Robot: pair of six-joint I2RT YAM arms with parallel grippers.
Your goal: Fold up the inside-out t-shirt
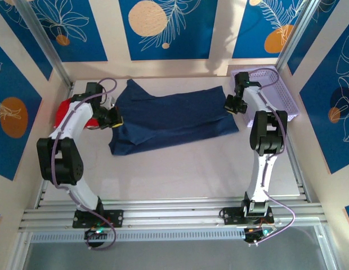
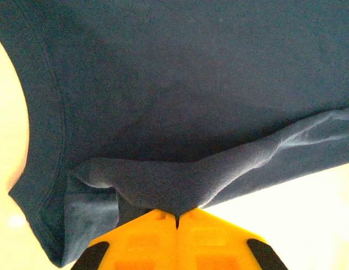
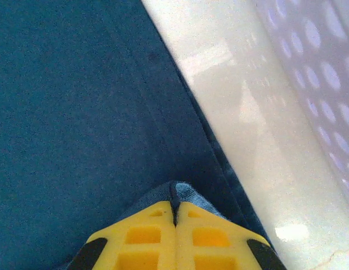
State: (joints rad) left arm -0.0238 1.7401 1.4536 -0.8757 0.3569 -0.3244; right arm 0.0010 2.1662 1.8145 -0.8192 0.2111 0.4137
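Stretching between 2 jaws, apparently pinched: t-shirt (image 1: pixel 169 121)

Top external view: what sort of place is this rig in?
Probably a lab robot cell: table framed in aluminium rails, walled by blue printed panels, a navy t-shirt and lavender basket on it.
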